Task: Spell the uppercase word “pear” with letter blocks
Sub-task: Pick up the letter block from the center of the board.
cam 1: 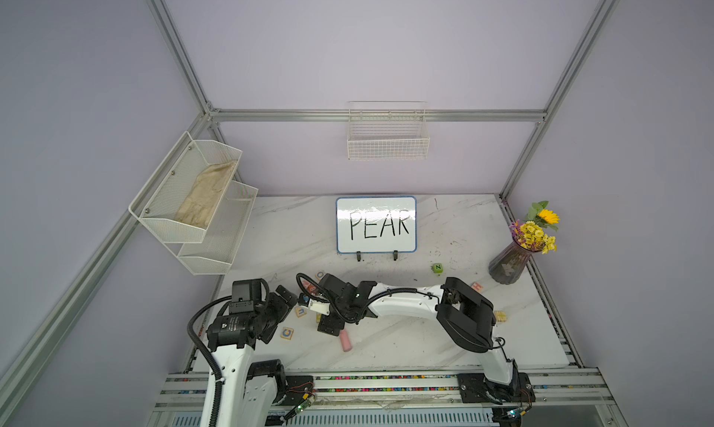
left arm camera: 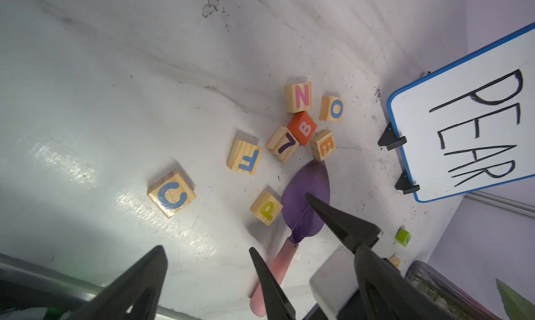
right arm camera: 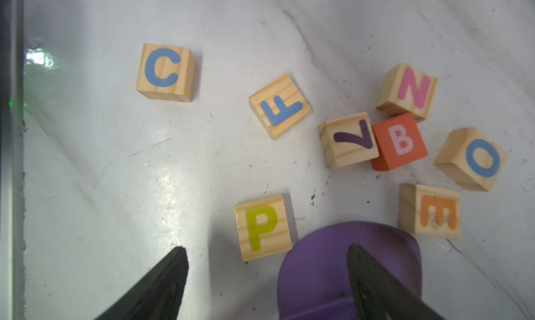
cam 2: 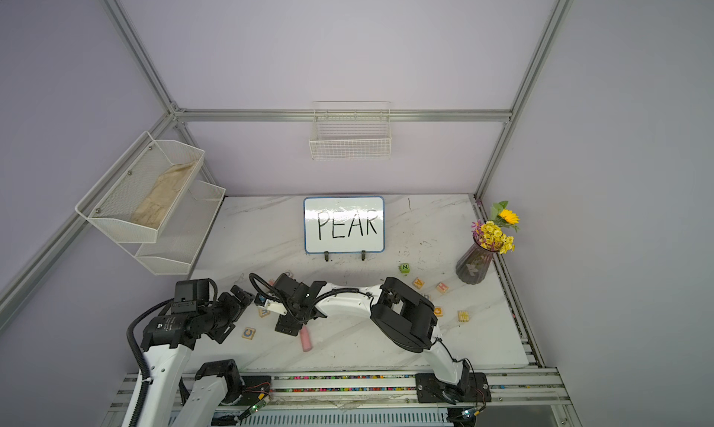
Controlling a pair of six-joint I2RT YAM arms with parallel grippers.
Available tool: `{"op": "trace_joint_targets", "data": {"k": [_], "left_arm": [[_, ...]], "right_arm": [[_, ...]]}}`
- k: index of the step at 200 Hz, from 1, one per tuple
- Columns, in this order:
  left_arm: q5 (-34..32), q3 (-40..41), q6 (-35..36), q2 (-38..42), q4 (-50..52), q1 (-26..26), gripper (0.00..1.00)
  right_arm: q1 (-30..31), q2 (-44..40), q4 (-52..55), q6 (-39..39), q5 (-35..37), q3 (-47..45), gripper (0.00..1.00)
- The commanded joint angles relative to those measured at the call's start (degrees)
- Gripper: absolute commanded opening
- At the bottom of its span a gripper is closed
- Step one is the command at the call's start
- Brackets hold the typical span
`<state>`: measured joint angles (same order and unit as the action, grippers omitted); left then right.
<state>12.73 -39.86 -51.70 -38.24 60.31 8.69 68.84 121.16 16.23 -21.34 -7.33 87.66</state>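
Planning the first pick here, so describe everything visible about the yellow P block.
The P block is a small pale wooden cube with visible grain and a yellow capital P facing up. It sits flat on the white table, apart from the F block and E block, close beside the purple scoop blade; contact there is unclear. The open right gripper is still short of it, neither finger touching.

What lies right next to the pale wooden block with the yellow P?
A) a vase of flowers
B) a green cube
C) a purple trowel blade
C: in the right wrist view the purple trowel blade sits right beside the pale wooden yellow-P block.
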Motion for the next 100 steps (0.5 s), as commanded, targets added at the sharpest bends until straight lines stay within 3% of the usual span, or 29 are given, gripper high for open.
{"op": "trace_joint_targets", "data": {"k": [1,30,100], "left_arm": [[4.33,3.75,-0.13,-1.39,-5.41,3.98,1.00],[9.73,7.96,-0.83,-3.20,-9.89,7.65,1.00],[6.39,7.28,1.43,-2.41,-9.43,8.36,1.00]], "right_arm": [[1.30,1.33,1.64,-3.78,0.04,3.19,0.87],[1.28,5.15,4.63,-4.41,-1.17,7.82,0.81],[1.04,7.70,5.43,-4.60,1.88,9.97,0.76]]}}
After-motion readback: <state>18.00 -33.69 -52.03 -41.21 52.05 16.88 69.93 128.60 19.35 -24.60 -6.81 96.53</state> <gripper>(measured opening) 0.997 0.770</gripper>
